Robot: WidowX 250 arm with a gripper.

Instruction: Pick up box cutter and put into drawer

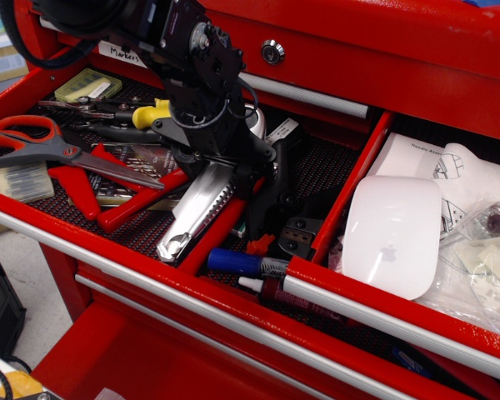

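The box cutter is a long silver toothed blade body. It lies slanted in the open red drawer, its lower end by the front rail and its body lying beside a red tool handle. My gripper is low over the cutter's upper end and covers it. A black finger reaches down on the cutter's right side and another stands at its left. The wrist hides the jaws, so I cannot tell whether they press on the cutter.
Orange-handled scissors, a yellow-handled tool and red-handled pliers lie in the left part. A blue marker and black parts fill the middle one. A white mouse and papers lie at right. The "Markers" drawer front is behind.
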